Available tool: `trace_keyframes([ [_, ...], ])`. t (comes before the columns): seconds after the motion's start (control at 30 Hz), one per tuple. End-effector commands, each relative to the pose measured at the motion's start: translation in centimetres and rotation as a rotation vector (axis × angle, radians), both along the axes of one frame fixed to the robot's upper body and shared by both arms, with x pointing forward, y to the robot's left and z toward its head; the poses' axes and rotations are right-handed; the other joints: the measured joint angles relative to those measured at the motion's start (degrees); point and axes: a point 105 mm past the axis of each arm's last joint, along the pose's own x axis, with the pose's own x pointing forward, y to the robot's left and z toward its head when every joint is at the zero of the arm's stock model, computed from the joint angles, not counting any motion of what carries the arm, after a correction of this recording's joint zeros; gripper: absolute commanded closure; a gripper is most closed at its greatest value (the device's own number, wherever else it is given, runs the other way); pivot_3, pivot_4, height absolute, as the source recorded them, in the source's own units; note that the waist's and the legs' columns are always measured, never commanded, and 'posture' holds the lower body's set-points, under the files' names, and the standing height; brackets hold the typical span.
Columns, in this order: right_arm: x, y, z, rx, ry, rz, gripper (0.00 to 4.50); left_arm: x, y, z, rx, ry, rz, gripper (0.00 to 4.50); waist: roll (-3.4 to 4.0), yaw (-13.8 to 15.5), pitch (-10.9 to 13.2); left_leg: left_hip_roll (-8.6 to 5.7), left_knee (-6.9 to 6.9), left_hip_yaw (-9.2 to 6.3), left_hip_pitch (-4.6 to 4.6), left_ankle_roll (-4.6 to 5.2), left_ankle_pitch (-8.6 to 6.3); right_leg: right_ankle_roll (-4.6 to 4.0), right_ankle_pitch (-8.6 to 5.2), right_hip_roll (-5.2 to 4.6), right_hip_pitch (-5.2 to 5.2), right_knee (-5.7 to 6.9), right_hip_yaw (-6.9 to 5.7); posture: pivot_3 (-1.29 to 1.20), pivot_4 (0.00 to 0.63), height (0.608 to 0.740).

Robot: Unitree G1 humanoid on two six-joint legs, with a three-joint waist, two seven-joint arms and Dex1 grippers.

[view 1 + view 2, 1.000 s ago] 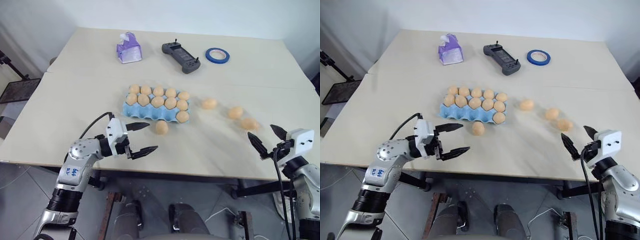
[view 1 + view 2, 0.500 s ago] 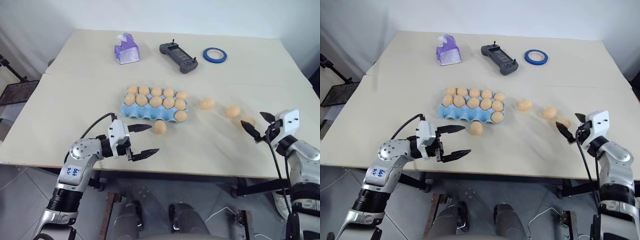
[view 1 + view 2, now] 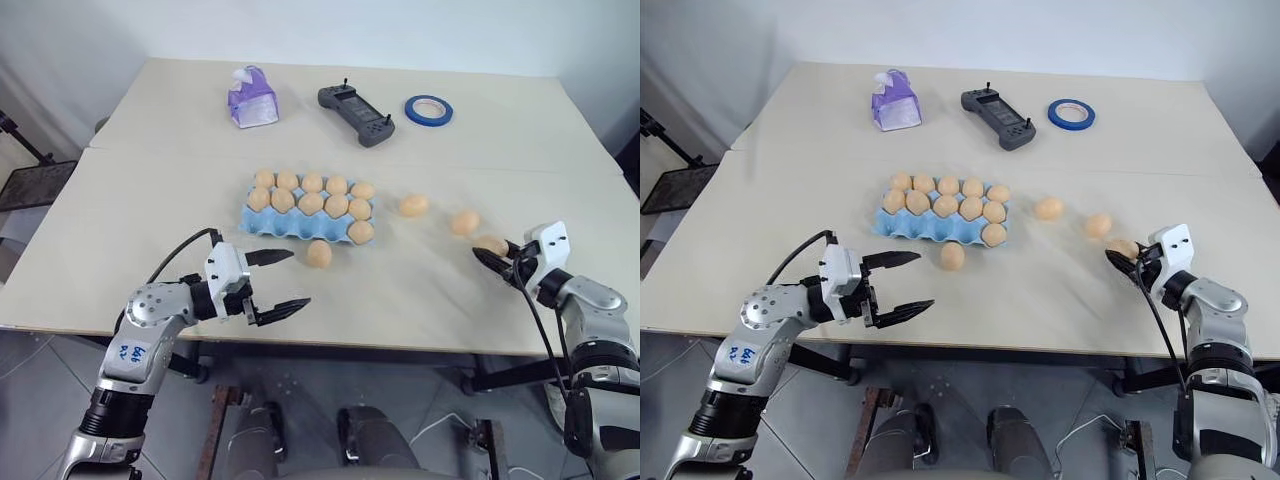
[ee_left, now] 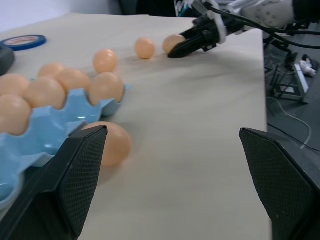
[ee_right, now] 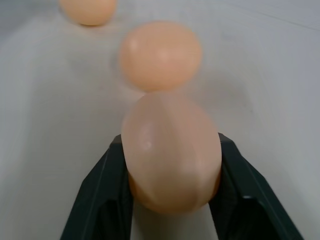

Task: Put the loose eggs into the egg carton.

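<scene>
The right hand clenches one of the loose eggs at the right side of the bench, a black finger pressed to each flank of the shell; the right wrist view shows the egg's long axis running along the fingers, a detail too small to read from the head views; two more loose eggs lie beyond it in a line, the nearer egg just past the held one, the farther egg closer to the egg carton; the light blue carton sits mid-bench, its long axis running across the robot's front, with tan eggs filling the far rows and the near row of cups largely bare; a fourth egg rests on the bench against the carton's near edge; the left hand hangs released at the bench's near edge, fingers spread wide and pointing toward that egg; the left wrist view catches the right hand side-on across the bench, gripping its egg; a purple tissue pack, a black controller and a roll of blue tape line the far side.
</scene>
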Motion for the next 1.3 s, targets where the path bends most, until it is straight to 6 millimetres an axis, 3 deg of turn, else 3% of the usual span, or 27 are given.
trace_keyframes([
  [0.03,-1.8,3.0,1.3,-0.038,-0.055,0.177,2.8,-0.1,1.6,0.8,-0.021,-0.061,0.068,0.0,0.01,0.2,0.0,0.01,-0.04,-0.07,-0.02,0.0,0.01,-0.04,-0.02,0.0,-0.02,0.0,-0.06,0.0,0.15,0.74],
  [0.17,-4.0,7.4,2.4,0.015,-0.061,0.322,2.8,0.4,4.6,0.1,-0.047,-0.054,0.219,0.0,0.04,0.2,0.0,0.07,-0.14,-0.16,-0.03,-0.02,0.03,-0.1,-0.07,0.05,-0.05,0.03,-0.13,0.0,0.15,0.74],
  [0.3,-4.5,12.1,4.4,0.097,-0.112,0.415,2.8,0.3,6.7,-0.4,-0.075,-0.038,0.326,0.0,0.04,-0.3,0.0,0.09,-0.12,-0.15,0.02,-0.08,0.03,-0.08,-0.05,0.05,-0.05,0.14,-0.12,0.0,0.15,0.74],
  [0.4,-3.3,16.6,6.1,0.136,-0.155,0.47,2.8,-0.4,7.1,-0.7,-0.081,-0.024,0.342,0.0,0.05,-0.3,0.0,0.09,-0.15,-0.15,0.02,-0.11,0.03,-0.17,-0.01,0.02,-0.08,0.13,-0.14,0.0,0.15,0.74],
  [0.47,-2.3,18.8,5.9,0.106,-0.141,0.49,2.8,-0.6,6.9,-0.8,-0.081,-0.018,0.337,0.0,0.05,-0.3,0.0,0.09,-0.29,-0.11,-0.02,-0.13,0.03,-0.48,-0.06,-0.04,-0.17,0.09,-0.15,0.0,0.15,0.74],
  [0.63,0.7,21.0,5.4,0.097,-0.129,0.44,2.8,-0.4,6.3,-0.6,-0.084,-0.027,0.328,0.0,0.03,0.5,0.0,0.08,-0.68,-0.03,-0.07,-0.25,0.1,-0.67,-0.12,-0.29,-0.35,-0.25,-0.44,0.0,0.15,0.74],
  [0.83,2.6,22.9,5.6,0.109,-0.137,0.415,2.8,-0.8,5.6,-0.4,-0.092,-0.033,0.319,0.0,0.02,0.2,0.0,0.11,-0.85,0.36,-0.21,-0.21,0.09,-0.44,-0.08,-0.3,-0.38,-0.34,-0.62,0.0,0.15,0.74],
  [0.93,2.2,24.0,5.6,0.107,-0.148,0.458,2.07,-1.0,5.3,-0.6,-0.097,-0.025,0.317,0.0,0.01,0.0,0.0,0.21,-0.84,0.39,-0.18,-0.04,0.21,-0.34,-0.14,-0.17,-0.39,-0.29,-0.59,0.0,0.15,0.74],
  [1.1,1.7,24.1,6.1,0.129,-0.164,0.464,0.35,-1.1,4.8,-0.7,-0.099,-0.019,0.301,0.0,0.02,-0.1,0.0,0.26,-0.72,0.44,-0.04,-0.28,0.12,-0.34,-0.14,-0.11,-0.38,-0.05,-0.52,0.0,0.15,0.74],
  [1.13,1.4,23.6,6.5,0.137,-0.174,0.463,0.05,-1.1,4.7,-0.6,-0.099,-0.019,0.294,0.0,0.01,-0.1,0.0,0.26,-0.7,0.43,-0.04,-0.28,0.13,-0.33,-0.14,-0.12,-0.38,-0.04,-0.52,0.0,0.15,0.74],
  [1.23,0.2,21.1,7.0,0.146,-0.195,0.442,0.05,-1.0,4.2,-0.4,-0.099,-0.02,0.272,0.0,0.02,0.4,0.0,0.24,-0.71,0.42,-0.06,-0.29,0.13,-0.33,-0.13,-0.22,-0.36,-0.04,-0.55,0.0,0.15,0.74],
  [1.3,-0.9,17.1,6.7,0.146,-0.21,0.357,0.05,-0.7,3.4,-0.2,-0.091,-0.028,0.231,0.0,0.01,1.2,0.0,0.17,-0.75,0.4,-0.11,-0.26,0.11,-0.33,-0.13,-0.32,-0.35,-0.13,-0.59,0.0,0.15,0.74],
])
